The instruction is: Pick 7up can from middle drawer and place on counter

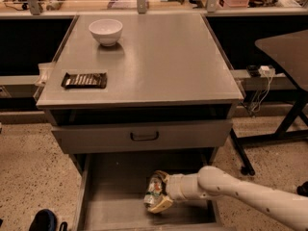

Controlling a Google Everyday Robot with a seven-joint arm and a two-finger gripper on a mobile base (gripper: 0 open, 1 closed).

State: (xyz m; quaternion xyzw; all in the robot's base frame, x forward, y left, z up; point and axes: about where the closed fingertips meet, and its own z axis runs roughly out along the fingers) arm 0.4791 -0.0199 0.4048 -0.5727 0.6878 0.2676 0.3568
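The gripper (160, 191) is down in the open middle drawer (114, 196), at 6 o'clock in the view, with its arm reaching in from 4 o'clock. Its jaws are closing around the 7up can (154, 192), one on either side (I cannot tell whether the can is off the drawer floor). The can's long axis runs roughly from 1 to 7 o'clock, across the arm's line. The table (163, 57) lies toward 12 o'clock, beyond a closed drawer front (96, 137). The lift probably has to draw back toward 6 before rising.
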